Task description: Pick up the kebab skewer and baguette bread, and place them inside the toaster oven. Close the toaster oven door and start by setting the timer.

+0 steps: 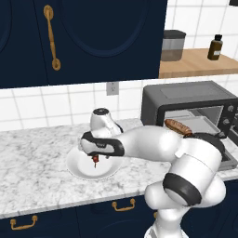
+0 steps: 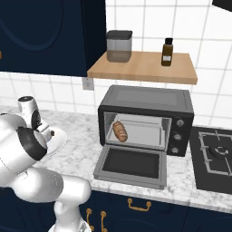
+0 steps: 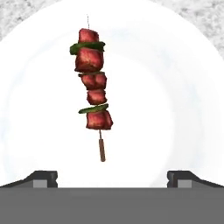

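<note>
hovering wide-open gripper [image 3: 112,175] above kebab skewer [image 3: 93,89], empty

Kebab skewer [image 3: 94,89] lies flat on plate, stick toward 6 o'clock; baguette bread [image 2: 120,131] inside open toaster oven [image 2: 146,118]

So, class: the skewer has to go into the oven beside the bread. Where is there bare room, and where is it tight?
Inside the toaster oven, the rack right of the baguette bread lies bare, and the toaster oven door is bare too. The white plate has room around the kebab skewer. Tightest is the oven's left side by the bread.
</note>
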### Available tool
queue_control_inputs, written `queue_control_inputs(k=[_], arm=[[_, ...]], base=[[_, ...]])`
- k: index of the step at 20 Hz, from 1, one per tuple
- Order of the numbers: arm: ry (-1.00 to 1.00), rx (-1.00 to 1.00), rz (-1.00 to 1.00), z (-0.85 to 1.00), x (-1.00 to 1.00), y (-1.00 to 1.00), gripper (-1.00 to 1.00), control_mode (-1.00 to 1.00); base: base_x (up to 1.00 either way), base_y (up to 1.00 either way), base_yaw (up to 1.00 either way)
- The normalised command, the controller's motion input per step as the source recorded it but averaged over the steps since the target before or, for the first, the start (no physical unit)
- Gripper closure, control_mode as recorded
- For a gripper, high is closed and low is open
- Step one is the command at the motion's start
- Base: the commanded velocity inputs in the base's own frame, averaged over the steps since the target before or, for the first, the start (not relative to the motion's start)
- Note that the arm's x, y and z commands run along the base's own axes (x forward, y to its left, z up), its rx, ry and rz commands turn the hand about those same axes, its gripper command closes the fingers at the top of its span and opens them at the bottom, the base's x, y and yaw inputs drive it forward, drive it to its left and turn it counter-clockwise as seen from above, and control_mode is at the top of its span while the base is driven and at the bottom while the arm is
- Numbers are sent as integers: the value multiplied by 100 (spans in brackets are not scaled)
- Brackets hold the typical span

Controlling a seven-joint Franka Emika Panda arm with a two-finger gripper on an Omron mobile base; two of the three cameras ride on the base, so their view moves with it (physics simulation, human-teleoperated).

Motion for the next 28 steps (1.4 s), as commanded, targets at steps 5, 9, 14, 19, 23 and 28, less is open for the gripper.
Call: queue_control_inputs(k=[5,9,14,19,23,28], arm=[[9,0,-3,-21,17,0,-100,-100],[10,0,-2,-44,23,8,-100,-100],[5,0,-2,-11,27,17,-100,-100],[1,-1,-3,-21,14,0,-100,-100],[0,-4,-1,-35,3,0,-100,-100],[0,-1,-2,-21,-1,-1,100,-100]], base=[[0,0,0],[0,0,0],[0,0,0],[0,0,0],[0,0,0],[0,0,0]])
